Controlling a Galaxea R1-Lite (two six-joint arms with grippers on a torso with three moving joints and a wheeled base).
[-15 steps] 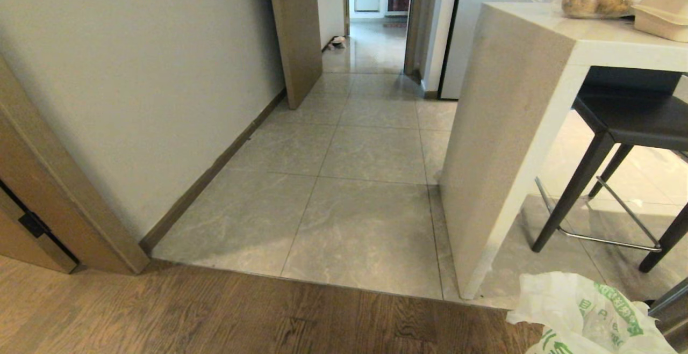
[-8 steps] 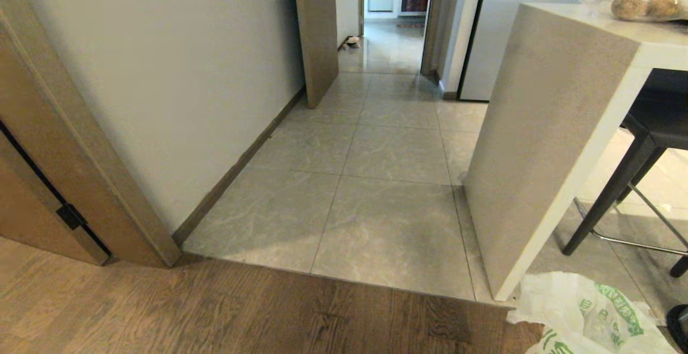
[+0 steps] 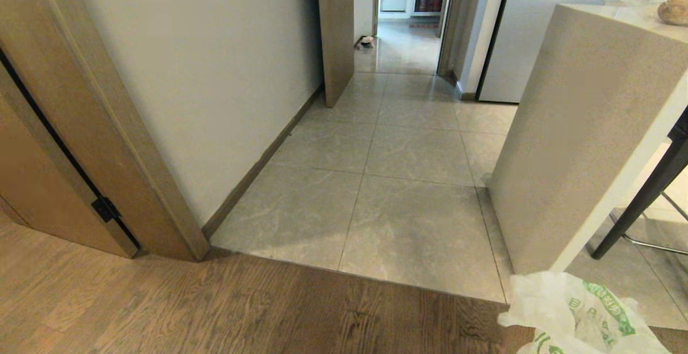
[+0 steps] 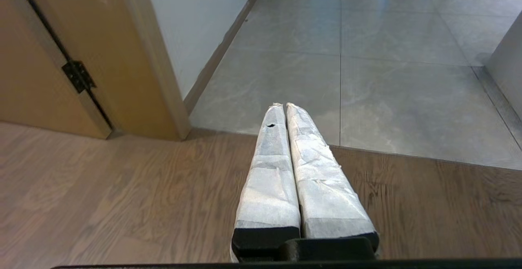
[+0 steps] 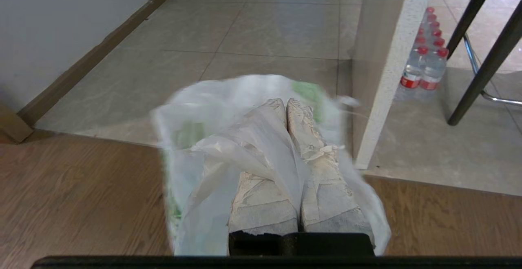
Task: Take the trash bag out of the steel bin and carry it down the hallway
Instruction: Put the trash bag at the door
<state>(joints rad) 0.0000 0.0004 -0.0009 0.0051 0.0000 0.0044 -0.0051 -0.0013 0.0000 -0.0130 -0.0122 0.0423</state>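
Hanging from the right gripper [image 5: 285, 105], jaws pinched tight on the thin plastic so the trash bag [image 5: 212, 138] won't drop. Off the floor, low on the right, facing the hallway [image 3: 408, 144]. Left gripper [image 4: 284, 106] pressed together, empty, kept out of the way.

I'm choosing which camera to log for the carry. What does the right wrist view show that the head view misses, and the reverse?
Only the right wrist view: the right end effector shut on the trash bag, and water bottles beside the counter's end panel.
Only the head view: the hinged door at the left, the open door down the hallway, the fridge.
Both: bag, panel, stool leg, grey tiles meeting the wood floor.
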